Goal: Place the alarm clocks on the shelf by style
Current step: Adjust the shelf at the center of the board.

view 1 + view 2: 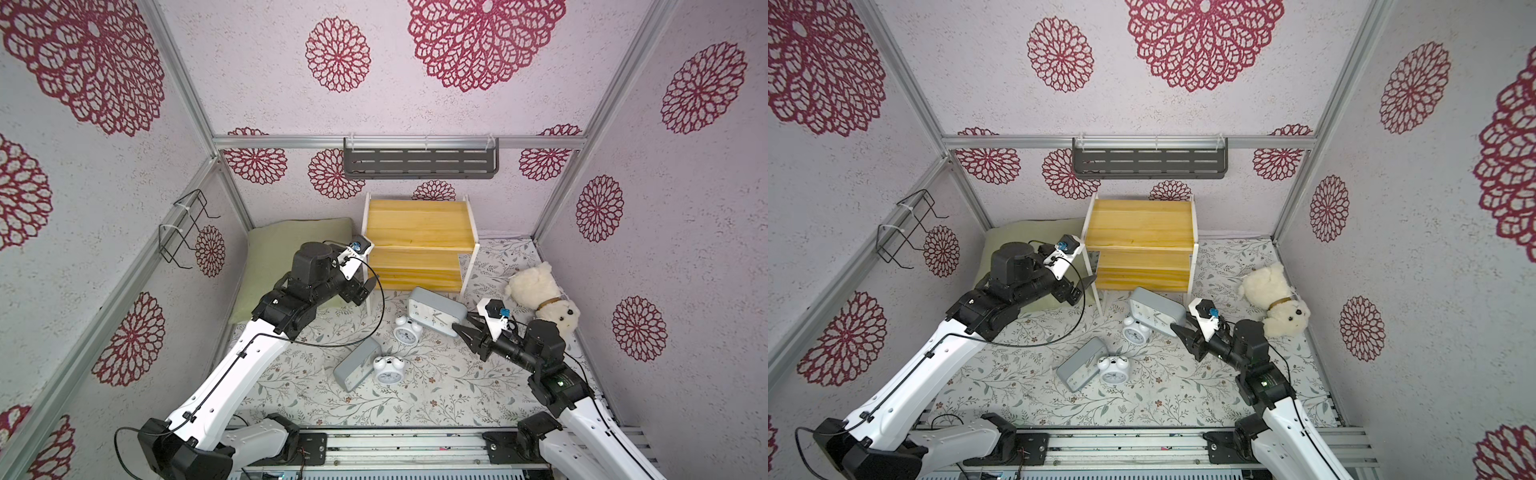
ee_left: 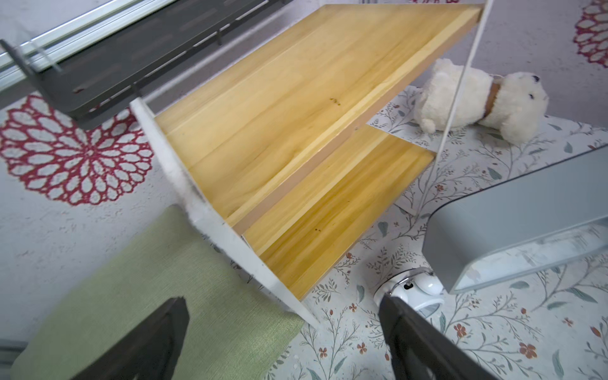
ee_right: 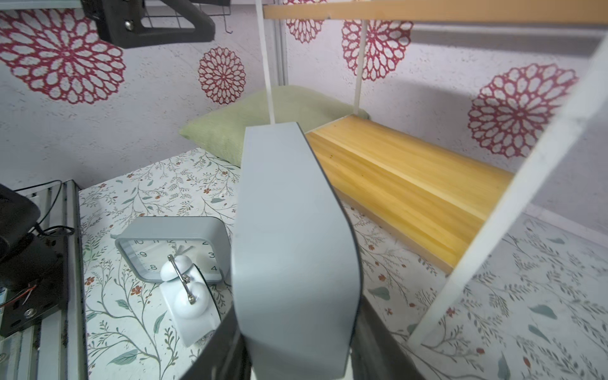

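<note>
Alarm clock (image 1: 436, 311), grey and boxy, gripped by the right jaws in front of the shelf (image 1: 419, 228); three more sit on the floral surface (image 1: 291, 382).

The right jaws are closed partway on one short end of this clock and hold it tilted, white face up, just in front of the shelf's lower board. The right wrist view shows its grey side (image 3: 289, 246) pinched from both sides. A round twin-bell clock (image 1: 408, 329) stands just beside it, partly under its edge. Nearer the robot, the second grey clock (image 1: 358, 365) lies tilted, and the other twin-bell clock (image 1: 388, 369) touches its side. The left jaws are spread wide and hold nothing, hovering by the shelf's front left leg at the edge of the green pillow (image 1: 282, 253). A white plush dog (image 1: 540, 299) lies to the right.
</note>
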Robot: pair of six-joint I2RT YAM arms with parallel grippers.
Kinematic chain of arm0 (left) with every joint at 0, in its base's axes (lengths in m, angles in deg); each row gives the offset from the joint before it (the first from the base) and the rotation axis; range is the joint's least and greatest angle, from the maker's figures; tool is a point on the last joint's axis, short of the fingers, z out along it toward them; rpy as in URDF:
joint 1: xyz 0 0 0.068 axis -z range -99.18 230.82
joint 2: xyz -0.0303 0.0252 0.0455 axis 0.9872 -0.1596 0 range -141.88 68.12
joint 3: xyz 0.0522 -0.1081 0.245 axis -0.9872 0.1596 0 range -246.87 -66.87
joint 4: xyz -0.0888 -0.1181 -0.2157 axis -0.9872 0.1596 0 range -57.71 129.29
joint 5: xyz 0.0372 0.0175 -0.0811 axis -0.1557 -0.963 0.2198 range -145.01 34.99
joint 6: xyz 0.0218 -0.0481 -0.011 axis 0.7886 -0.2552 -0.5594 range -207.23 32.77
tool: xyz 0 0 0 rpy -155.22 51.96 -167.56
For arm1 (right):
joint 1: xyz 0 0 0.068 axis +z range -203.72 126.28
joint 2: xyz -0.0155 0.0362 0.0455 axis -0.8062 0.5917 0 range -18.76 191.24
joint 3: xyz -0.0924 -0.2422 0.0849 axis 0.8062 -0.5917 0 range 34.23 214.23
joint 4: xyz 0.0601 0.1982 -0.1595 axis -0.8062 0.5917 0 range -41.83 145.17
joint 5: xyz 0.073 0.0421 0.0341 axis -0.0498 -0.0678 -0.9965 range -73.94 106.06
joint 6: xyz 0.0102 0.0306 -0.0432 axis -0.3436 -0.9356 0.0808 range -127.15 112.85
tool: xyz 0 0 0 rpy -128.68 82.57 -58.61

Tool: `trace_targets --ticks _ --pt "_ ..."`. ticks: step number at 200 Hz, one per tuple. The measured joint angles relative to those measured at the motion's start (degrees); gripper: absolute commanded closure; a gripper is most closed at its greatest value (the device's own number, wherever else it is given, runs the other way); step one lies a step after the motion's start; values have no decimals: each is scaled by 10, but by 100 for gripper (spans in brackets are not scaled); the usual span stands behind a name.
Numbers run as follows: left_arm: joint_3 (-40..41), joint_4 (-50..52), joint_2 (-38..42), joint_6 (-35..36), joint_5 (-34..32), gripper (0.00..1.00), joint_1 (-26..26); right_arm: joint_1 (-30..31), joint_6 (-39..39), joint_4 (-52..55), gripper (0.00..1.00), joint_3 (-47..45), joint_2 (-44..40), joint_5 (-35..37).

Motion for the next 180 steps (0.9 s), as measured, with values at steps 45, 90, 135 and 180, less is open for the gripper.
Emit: trace_targets --ticks 45,90,135,180 --pt "57 -57 21 -54 -55 3 -7 0 -46 93 74 -5 -64 97" --pt "76 -93 10 -83 -61 4 -18 0 -75 183 74 9 -98 167" --pt "87 -129 -16 -109 -48 10 -34 0 -89 255 73 67 -98 211" --pt "87 -153 -45 -130 -28 13 -40 0 -88 298 73 124 -90 250"
